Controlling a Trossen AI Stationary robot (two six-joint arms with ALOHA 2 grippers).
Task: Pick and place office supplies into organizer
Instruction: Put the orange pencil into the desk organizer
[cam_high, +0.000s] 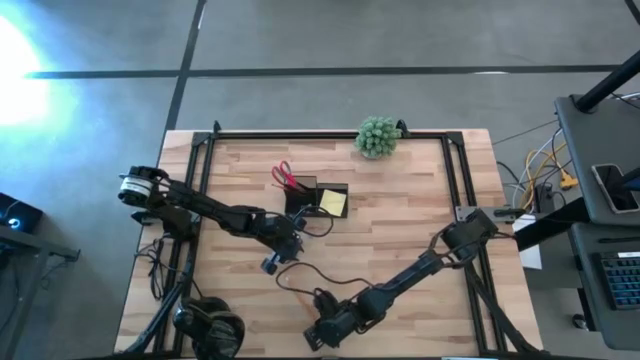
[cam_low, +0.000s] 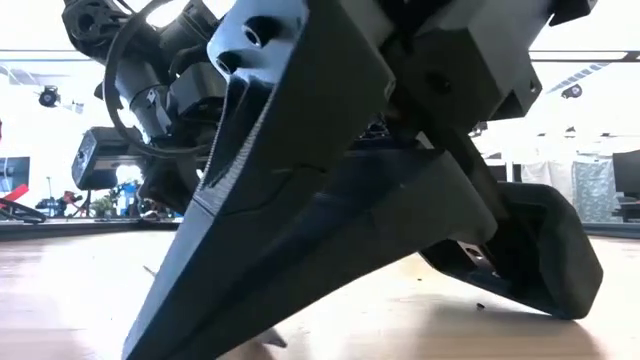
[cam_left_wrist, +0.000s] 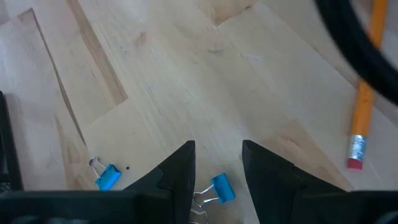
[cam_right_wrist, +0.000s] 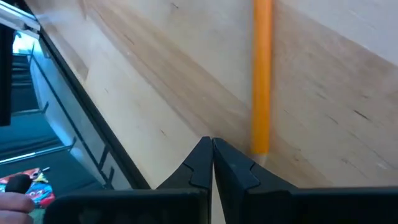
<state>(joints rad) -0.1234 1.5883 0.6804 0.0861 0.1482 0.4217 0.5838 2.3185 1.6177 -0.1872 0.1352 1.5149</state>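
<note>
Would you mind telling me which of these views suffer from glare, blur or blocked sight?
High view: strong glare whites out the floor at the upper left; the table is evenly lit. Low view: a dark arm fills the frame, backlit by bright windows. Left wrist view: a black cable is out of focus. Right wrist view: the orange pencil looks soft.

We see grey concrete floor (cam_high: 300, 40) crossed by dark seam lines, bright glare (cam_high: 15, 75) at far corner, desk with keyboard (cam_high: 620, 280) (partly cut off) beside table's (cam_high: 400, 230) right edge.
</note>
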